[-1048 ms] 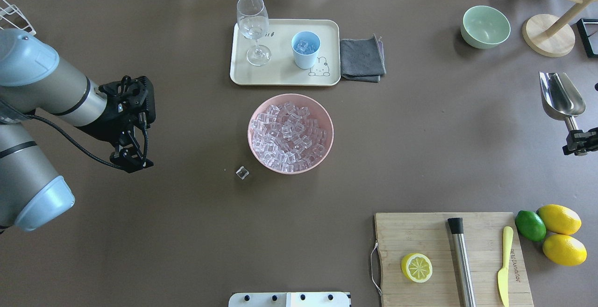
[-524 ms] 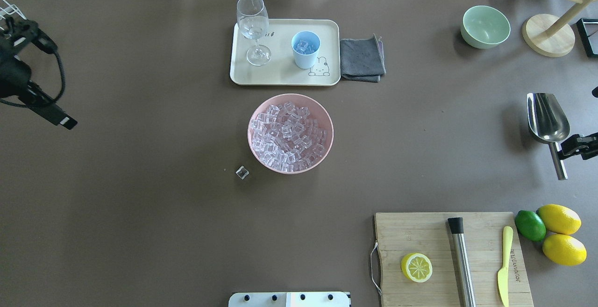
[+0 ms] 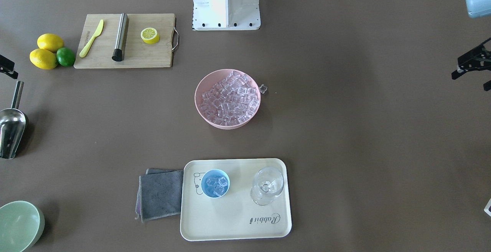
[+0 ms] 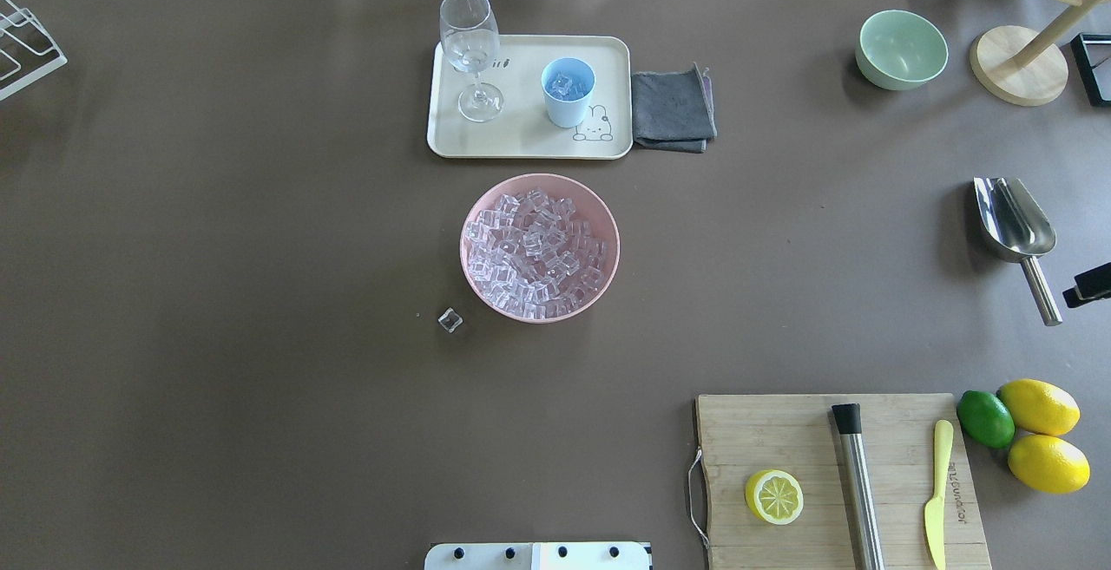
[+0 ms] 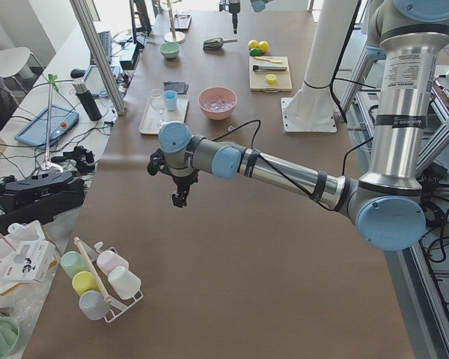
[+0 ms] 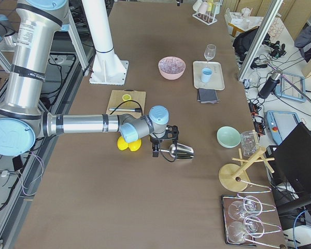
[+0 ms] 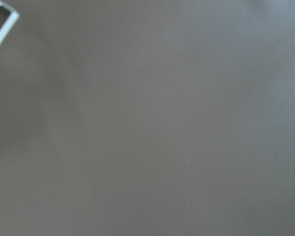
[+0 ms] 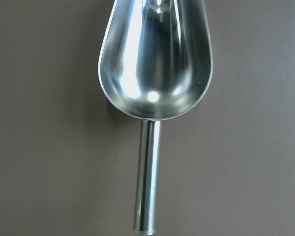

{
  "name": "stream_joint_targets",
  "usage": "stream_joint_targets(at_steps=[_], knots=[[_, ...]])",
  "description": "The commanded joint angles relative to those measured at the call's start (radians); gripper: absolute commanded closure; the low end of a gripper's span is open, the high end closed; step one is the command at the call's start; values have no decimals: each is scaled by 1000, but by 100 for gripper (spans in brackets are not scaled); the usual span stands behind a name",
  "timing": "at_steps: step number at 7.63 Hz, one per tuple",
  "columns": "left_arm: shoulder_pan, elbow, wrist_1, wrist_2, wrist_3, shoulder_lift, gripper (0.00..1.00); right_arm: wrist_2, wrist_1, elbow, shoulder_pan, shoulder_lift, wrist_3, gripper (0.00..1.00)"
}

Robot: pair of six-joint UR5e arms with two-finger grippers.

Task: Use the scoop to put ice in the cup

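Steel scoop lies free, ice in cup: task judged done, retreat next. Right gripper and left gripper: jaws open.

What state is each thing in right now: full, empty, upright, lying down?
Scoop: empty, lying on the table, unheld.
Cup: upright, holds some ice.
Pink bowl: heaped with ice.
Wine glass: upright, looks empty.
Stray cube: loose on the table.
Green bowl: empty.
Half lemon: cut face up.
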Motion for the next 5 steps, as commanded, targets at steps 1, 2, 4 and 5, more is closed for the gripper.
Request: stream_joint_targets(at_steps=[1, 2, 4, 5], knots=[[-90, 111, -6, 256, 3, 10, 1, 5, -122, 3, 180, -26, -257, 0], [-86, 109, -7, 267, 3, -7, 1, 4, -255, -2, 276, -17, -429, 0], [-96, 108, 3, 151, -3, -4, 1, 4, -463, -2, 413, 26, -628, 0], [-96, 109, 5, 71, -2, -1, 1, 3, -473, -2, 429, 23, -659, 0]])
